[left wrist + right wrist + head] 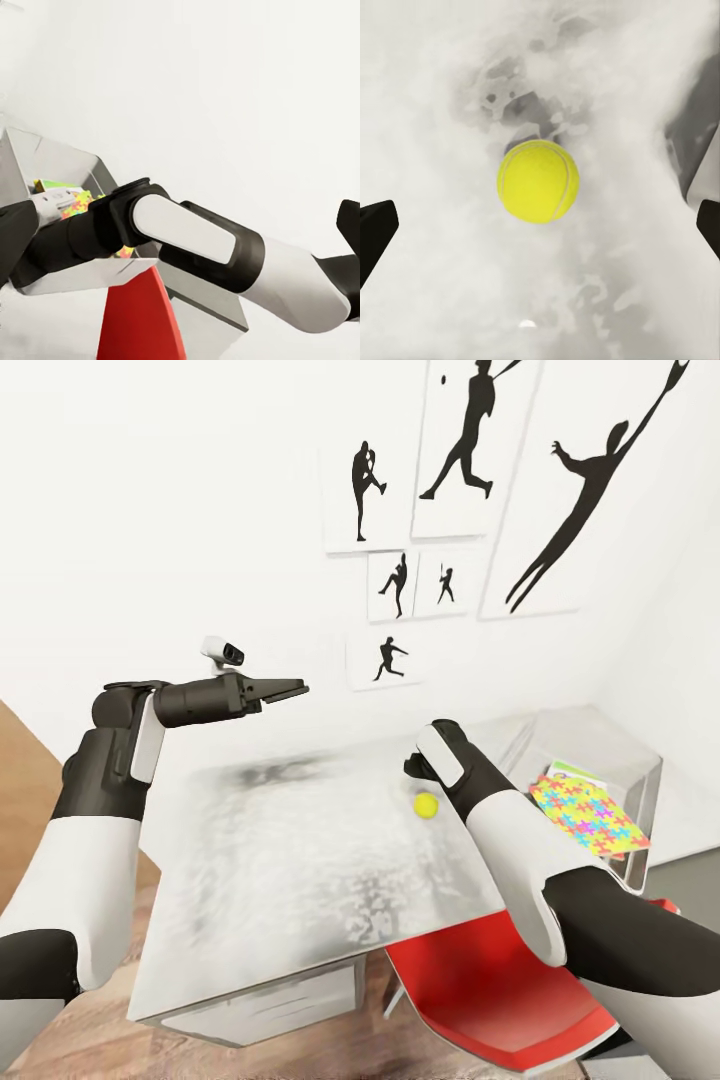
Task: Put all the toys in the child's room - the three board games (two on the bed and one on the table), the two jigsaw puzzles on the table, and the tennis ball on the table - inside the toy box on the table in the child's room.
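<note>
R gripper (540, 225) jaws are spread wide, fingertips (375, 236) dark at both edges of my R wrist view w/ the ball (538, 181) centred between them, resting on the table (442, 97); nothing gripped. In head view the R gripper (412, 768) points down over the table (290, 860), w/ the ball (427, 805) just beside it on the near side, not touching as far as I can tell. L gripper (285, 689) is up in the air over the far-left part of the table, pointing right, jaws spread wide open, holding nothing. In my L wrist view I see the R arm (195, 240) crossing the frame. Toy box (610, 760) sits at the far right of the table near the room corner; a puzzle (588, 817) lies tilted across its near edge, w/ a green-white game box (575, 772) partly showing under it, inside the toy box. L wrist view shows the toy box (45, 150) too, w/ coloured stuff (75, 204) in it, too hidden to sort out. Red chair (490, 980) is tucked at the near-right side of the table, under my R forearm. White wall behind has black baseball prints (470, 490). Wood floor (20, 780) at far left.
</note>
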You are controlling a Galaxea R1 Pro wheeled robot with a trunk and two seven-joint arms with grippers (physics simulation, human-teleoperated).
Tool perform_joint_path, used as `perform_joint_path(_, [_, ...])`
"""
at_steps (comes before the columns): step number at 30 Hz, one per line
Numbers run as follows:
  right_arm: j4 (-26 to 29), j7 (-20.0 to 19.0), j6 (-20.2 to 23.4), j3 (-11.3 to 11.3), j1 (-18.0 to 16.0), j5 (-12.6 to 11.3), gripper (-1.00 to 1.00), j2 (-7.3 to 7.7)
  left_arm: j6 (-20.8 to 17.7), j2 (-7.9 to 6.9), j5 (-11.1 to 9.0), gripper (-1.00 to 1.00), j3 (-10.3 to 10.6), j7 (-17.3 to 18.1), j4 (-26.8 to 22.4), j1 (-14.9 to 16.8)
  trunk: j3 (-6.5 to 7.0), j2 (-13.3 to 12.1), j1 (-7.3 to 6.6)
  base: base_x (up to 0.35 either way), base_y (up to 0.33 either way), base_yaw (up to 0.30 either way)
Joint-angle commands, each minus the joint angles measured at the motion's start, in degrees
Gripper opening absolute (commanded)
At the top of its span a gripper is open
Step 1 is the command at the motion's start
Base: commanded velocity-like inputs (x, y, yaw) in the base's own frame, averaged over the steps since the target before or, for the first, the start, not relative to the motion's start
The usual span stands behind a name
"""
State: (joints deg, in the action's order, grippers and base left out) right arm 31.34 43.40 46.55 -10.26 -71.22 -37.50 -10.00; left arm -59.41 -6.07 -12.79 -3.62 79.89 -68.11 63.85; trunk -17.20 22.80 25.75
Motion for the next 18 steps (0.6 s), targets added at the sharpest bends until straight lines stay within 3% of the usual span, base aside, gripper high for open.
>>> perform_joint_path(1, [0.0,0.5,0.2,-0.1,-0.2,-0.5,1.00,0.00,-0.6,-0.04,-0.1,1.00,0.0,0.1,0.0,0.0,-0.21,0.1,0.03,0.000,0.000,0.000])
perform_joint_path(18, [0.3,0.5,0.3,0.0,-1.2,-1.1,1.00,0.00,-0.6,-0.15,0.0,1.00,0.0,0.4,-0.2,0.0,-1.82,0.1,0.03,0.000,0.000,0.000])
